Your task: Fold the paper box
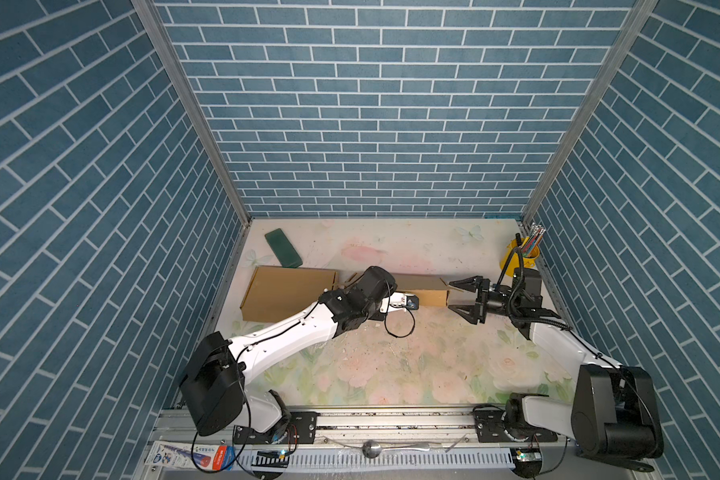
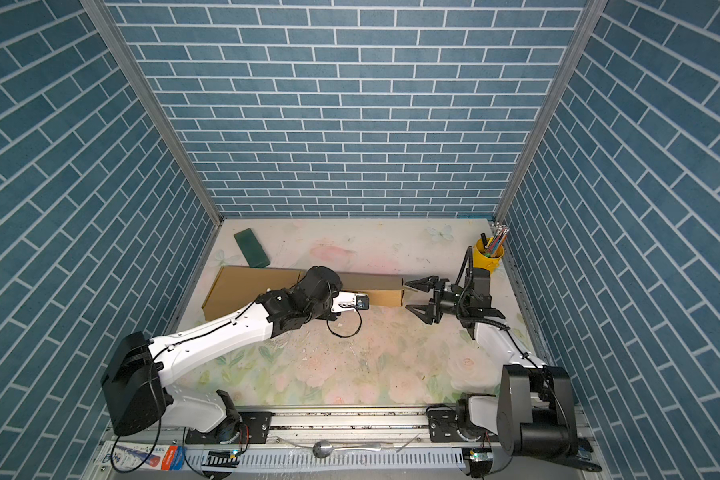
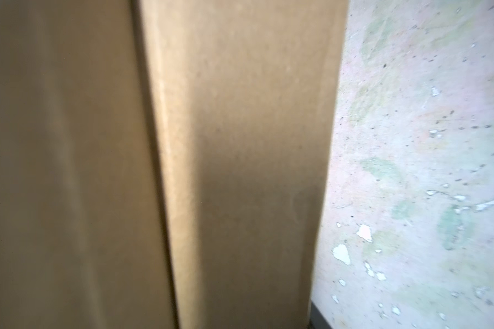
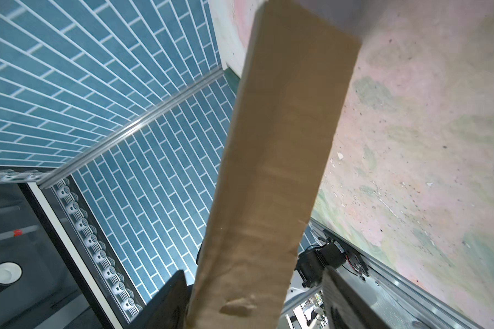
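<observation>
Part-folded brown cardboard box [image 1: 287,297] lies across back-centre of floral-print tabletop [image 1: 391,365], L arm [image 1: 292,328] over its mid, prob. pinning it (L gripper hidden, can't tell), black R gripper [image 1: 454,296] spread wide, empty, at R end, prob. lining up on that wall.

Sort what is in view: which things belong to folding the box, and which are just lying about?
In the job: cardboard box; right gripper, open at the box's right end; left arm, stretched over the box.

Lying about: dark green case; yellow cup of coloured pencils; metal spoon; printed packet.
</observation>
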